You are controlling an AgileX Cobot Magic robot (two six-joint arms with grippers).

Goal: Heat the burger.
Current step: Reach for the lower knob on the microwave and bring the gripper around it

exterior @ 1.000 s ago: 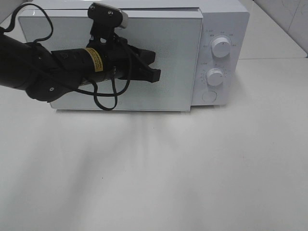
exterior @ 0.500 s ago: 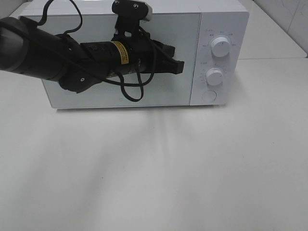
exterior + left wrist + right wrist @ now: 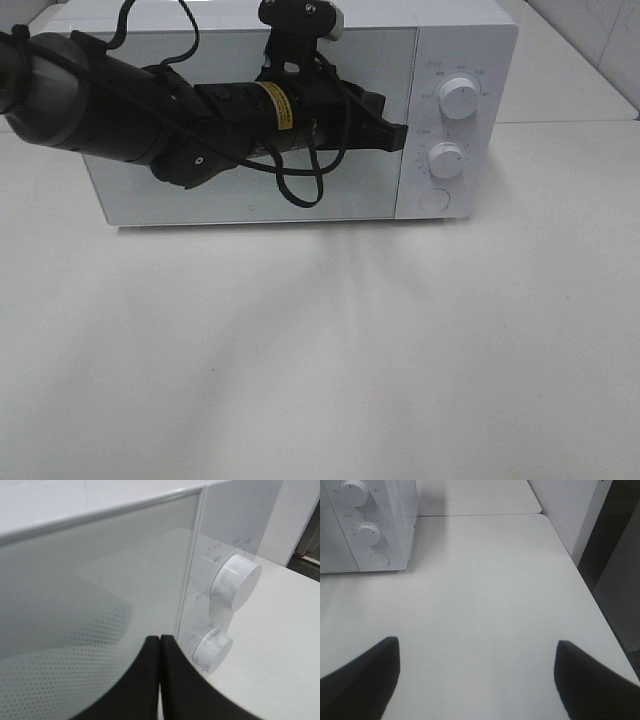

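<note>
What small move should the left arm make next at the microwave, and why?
Probably slide the shut left gripper right, off the door toward the lower dial: the door looks fully closed, the gripper is at its right edge, and no dial is gripped.

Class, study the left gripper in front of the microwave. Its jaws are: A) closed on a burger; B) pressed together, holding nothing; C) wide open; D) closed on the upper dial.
B: the left gripper has both fingers meeting with nothing between them, apart from the upper dial.
</note>
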